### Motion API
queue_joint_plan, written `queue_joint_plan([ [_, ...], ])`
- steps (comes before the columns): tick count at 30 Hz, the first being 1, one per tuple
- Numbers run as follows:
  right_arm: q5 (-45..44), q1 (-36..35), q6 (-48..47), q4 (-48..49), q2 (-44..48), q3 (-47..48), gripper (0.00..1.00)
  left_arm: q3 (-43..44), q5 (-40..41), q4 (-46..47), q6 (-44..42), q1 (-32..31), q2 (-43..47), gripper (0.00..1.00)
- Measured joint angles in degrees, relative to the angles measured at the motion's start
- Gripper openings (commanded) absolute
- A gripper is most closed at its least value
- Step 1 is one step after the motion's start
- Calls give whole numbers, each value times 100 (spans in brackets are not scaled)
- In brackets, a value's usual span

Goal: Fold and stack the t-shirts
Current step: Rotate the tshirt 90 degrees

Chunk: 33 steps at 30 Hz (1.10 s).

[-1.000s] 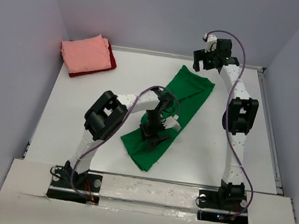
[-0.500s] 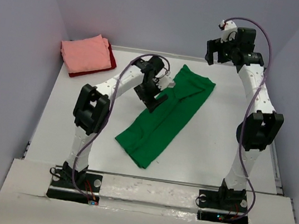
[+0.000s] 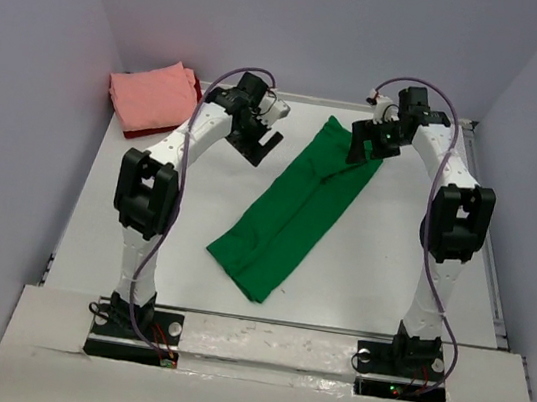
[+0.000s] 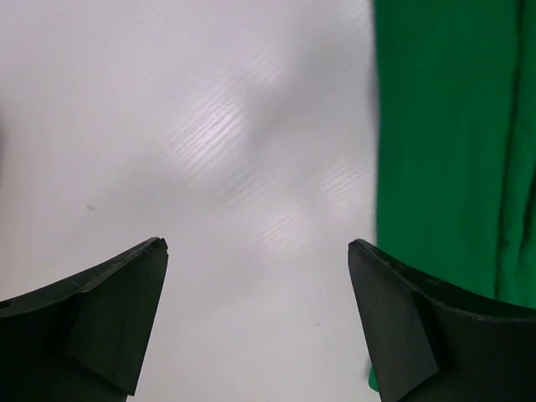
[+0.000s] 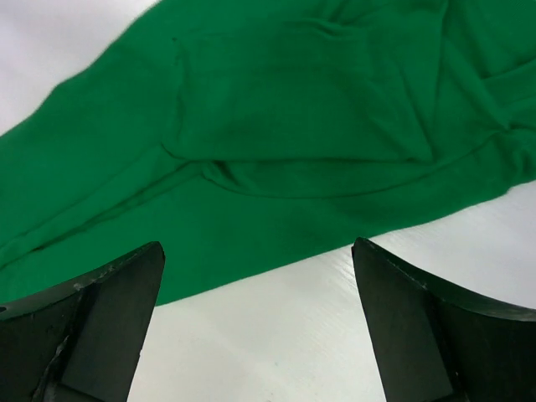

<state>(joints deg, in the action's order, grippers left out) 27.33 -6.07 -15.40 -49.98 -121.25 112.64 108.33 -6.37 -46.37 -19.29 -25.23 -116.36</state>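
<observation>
1. Green tee [image 3: 297, 210] lies flat on the table [image 3: 388, 280] as a long narrow strip. It runs through the middle from the 1 o'clock end to the 7 o'clock end.
2. Its 1 o'clock end is rumpled, with creases and an overlapping layer. The 7 o'clock end is smoother and squared off.
3. The pink tee [image 3: 151, 95] sits folded in the table's 10 o'clock corner, well apart from the green tee.
4. The pink tee rests on the dark red tee [image 3: 200, 102], which shows only as a thin edge along the pink one's 3 and 5 o'clock sides.
5. The left claw [image 3: 265, 146] hangs at about 11 o'clock from the table's middle, between the stack and the green tee, and is spread wide.
6. In the left wrist view only bare table shows between its fingers [image 4: 100, 318], and the green cloth lies along the 3 o'clock side.
7. The right claw [image 3: 365, 152] hangs over the green tee's 1 o'clock end, also spread wide and gripping nothing.
8. In the right wrist view the creased cloth fills the 12 o'clock half. Bare table shows toward 5 o'clock, and the cloth's edge runs between the fingertips.
</observation>
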Motion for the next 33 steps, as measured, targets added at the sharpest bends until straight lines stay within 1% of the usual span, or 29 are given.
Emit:
queue_joint_plan([
  [6,2,-35,-31,-151,-789,186,100,-544,256,511,127,487,363,99],
  [14,-212,-192,-140,-269,-1628,968,100,-911,345,782,138,483,629,99],
  [29,-227,-227,-136,-671,-2120,1923,100,-925,505,763,118,527,702,99],
  [33,-249,-225,-136,-820,-2127,1897,100,-931,518,748,94,599,911,99],
])
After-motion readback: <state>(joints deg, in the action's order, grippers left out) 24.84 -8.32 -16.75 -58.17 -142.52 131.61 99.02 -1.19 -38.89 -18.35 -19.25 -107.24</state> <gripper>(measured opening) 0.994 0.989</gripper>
